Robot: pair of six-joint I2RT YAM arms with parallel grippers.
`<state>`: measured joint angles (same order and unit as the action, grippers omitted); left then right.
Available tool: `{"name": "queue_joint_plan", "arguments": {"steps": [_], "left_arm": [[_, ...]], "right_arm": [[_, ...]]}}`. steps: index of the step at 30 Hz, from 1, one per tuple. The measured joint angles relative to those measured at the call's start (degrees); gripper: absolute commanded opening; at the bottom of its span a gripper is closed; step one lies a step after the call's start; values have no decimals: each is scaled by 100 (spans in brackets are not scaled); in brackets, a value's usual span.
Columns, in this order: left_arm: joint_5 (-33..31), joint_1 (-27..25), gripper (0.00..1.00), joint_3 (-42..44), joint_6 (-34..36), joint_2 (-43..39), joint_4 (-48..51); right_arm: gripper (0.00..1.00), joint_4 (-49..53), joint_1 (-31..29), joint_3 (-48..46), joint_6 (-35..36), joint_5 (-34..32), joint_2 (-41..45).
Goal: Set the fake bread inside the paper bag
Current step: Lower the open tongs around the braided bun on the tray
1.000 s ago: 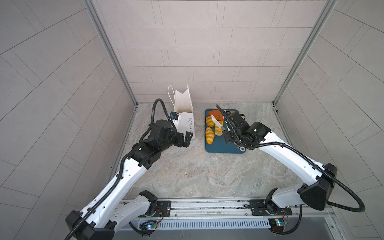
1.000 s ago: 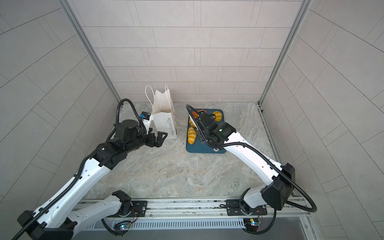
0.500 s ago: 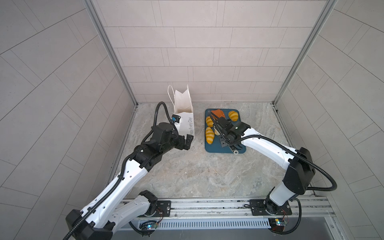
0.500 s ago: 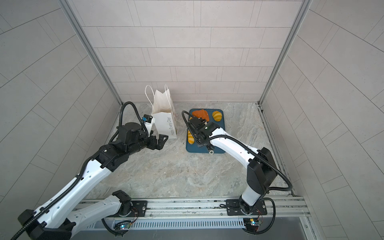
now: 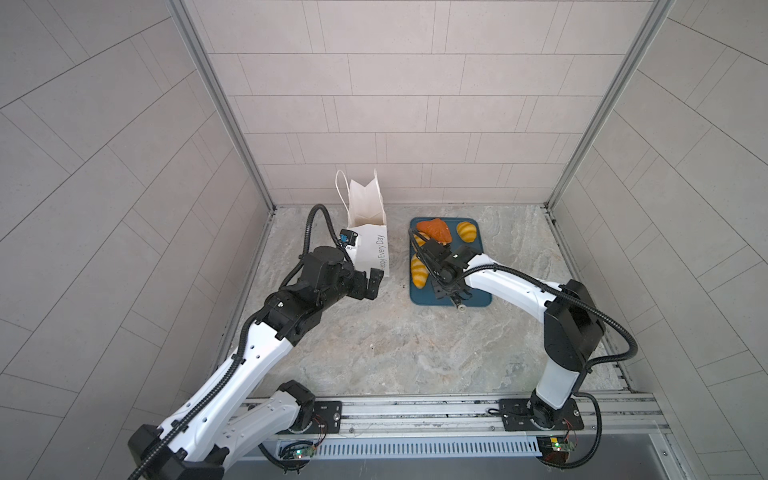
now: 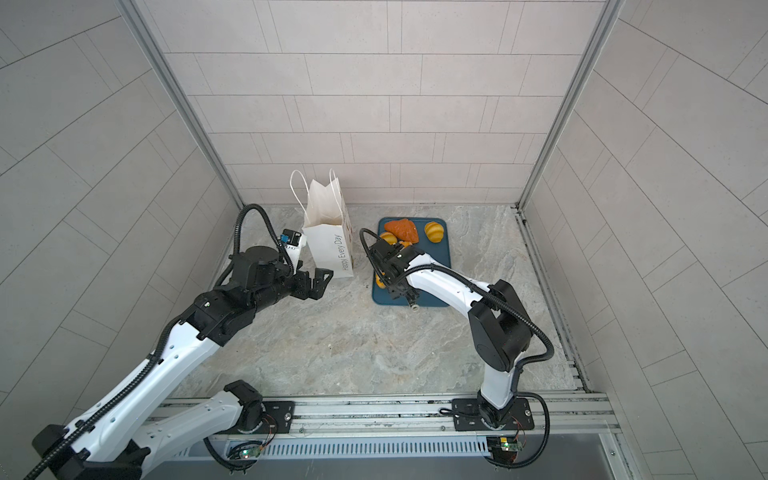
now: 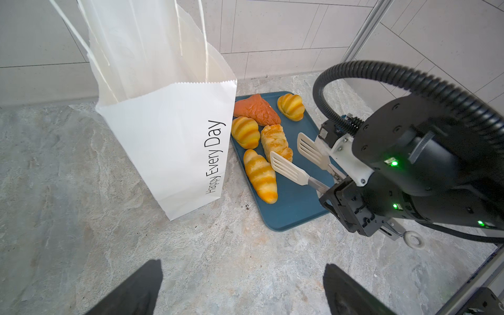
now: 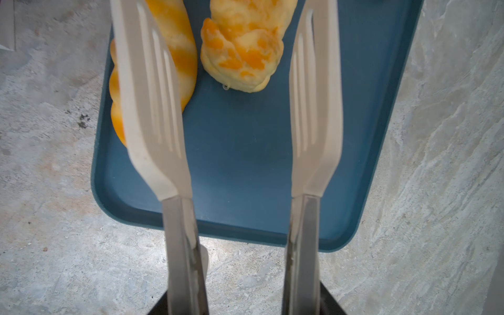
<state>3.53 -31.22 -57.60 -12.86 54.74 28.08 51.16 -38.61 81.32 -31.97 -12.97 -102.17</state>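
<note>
Clearly, five fake bread (image 7: 260, 177) pieces lie unbagged on the tray (image 7: 294, 207). The right gripper (image 7: 331, 192) clamps empty tongs (image 7: 289, 169); the left gripper (image 5: 369, 283) gapes.

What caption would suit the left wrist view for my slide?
Open tongs above a blue tray of five toy pastries, beside an upright white paper bag.

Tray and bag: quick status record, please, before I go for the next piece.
paper bag: upright, beside the tray, top open
fake bread: five pieces visible on tray
left claw: open, empty, near bag's base
right claw: shut on tongs
tongs: blades apart over tray, gripping nothing
</note>
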Motion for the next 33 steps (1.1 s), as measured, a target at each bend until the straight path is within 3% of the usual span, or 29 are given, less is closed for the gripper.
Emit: {"name": "queue_joint_plan", "arguments": {"steps": [17,33], "left_arm": [[-15,0,100,0,0,-2,13],[90,0,100,0,-28,151,0]], "right_arm": [[54,-98,699,-101,380,208,-125],[57,15,831,-516,509,398,769]]}}
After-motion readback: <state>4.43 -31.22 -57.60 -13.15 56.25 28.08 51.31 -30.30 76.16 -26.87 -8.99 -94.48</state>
